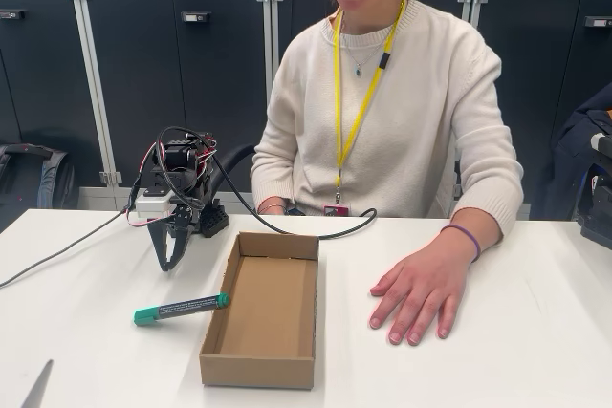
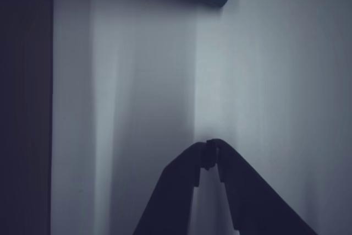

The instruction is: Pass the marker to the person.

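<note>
White table [image 1: 76, 332]: marker [image 1: 182, 309] leaning on the box's rim at 6 o'clock from gripper [image 1: 172, 263], apart; fingers pressed together, pinching nothing.

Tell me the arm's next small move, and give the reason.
Probably open the jaws and bring the black two-finger gripper forward over the teal-capped grey marker. The fingertips meet, holding nothing, and the marker lies with its capped end on the white table in front of the gripper, its other end on the left rim of the cardboard box in the fixed view.
</note>
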`<state>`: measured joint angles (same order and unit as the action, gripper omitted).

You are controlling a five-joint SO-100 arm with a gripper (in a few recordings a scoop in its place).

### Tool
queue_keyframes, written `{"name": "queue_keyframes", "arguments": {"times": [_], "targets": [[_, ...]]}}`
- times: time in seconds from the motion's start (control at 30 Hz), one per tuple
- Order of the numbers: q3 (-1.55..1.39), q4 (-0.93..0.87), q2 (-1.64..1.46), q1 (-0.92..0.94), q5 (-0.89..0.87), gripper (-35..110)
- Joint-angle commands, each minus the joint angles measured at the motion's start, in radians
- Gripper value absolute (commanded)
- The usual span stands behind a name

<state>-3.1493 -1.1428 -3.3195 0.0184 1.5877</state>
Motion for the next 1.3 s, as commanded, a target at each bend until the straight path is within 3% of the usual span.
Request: {"name": "queue_keyframes", "arguments": {"times": [0.0, 0.3, 0.53, 0.9, 1.27], "targets": [[-0.023, 0.017, -0.012, 0.000, -0.009, -5], [0.160, -0.037, 0.043, -0.100, -0.204, -5], [0.523, -0.084, 0.268, -0.169, -0.571, -3], [0.759, 0.121, 0.675, -0.037, -1.057, 3], [0.727, 0.270, 0.867, 0.038, -1.273, 8]]}}
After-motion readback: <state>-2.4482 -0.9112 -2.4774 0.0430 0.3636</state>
